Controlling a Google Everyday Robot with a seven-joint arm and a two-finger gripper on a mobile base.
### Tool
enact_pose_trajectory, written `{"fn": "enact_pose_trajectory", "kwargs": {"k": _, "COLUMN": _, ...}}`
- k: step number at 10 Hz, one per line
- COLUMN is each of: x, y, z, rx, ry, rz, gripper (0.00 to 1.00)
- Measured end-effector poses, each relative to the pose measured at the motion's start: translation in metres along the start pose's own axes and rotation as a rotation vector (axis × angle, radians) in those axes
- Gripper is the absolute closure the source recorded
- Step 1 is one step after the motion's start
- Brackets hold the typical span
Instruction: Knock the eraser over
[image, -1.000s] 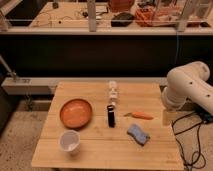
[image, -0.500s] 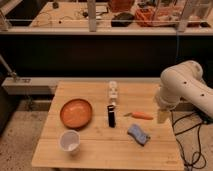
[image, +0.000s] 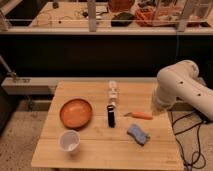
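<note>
The eraser (image: 111, 115) is a small narrow black block with a paler top end. It stands upright near the middle of the wooden table (image: 100, 150). My white arm (image: 176, 87) reaches in from the right. My gripper (image: 158, 108) is at the arm's lower end, over the table's right edge. It is well to the right of the eraser and apart from it, with an orange carrot-like stick (image: 139, 115) lying between them.
A slim white bottle-like object (image: 113, 92) stands just behind the eraser. An orange bowl (image: 76, 112) sits to its left and a white cup (image: 69, 141) at the front left. A blue-grey soft pad (image: 138, 134) lies at the front right. Cables hang off the table's right side.
My arm has swung left from beyond the table's right edge toward the table. The eraser and the other things have not moved.
</note>
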Motion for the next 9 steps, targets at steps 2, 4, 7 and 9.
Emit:
{"fn": "enact_pose_trajectory", "kwargs": {"k": 2, "x": 0.001, "y": -0.001, "z": 0.000, "rx": 0.004, "ry": -0.001, "rz": -0.015, "gripper": 0.95}}
{"fn": "enact_pose_trajectory", "kwargs": {"k": 4, "x": -0.012, "y": -0.001, "z": 0.005, "rx": 0.006, "ry": -0.005, "rz": -0.030, "gripper": 0.99}}
{"fn": "enact_pose_trajectory", "kwargs": {"k": 7, "x": -0.033, "y": -0.001, "z": 0.008, "rx": 0.012, "ry": -0.011, "rz": -0.056, "gripper": 0.99}}
{"fn": "enact_pose_trajectory", "kwargs": {"k": 9, "x": -0.039, "y": 0.003, "z": 0.015, "rx": 0.011, "ry": -0.019, "rz": -0.072, "gripper": 0.99}}
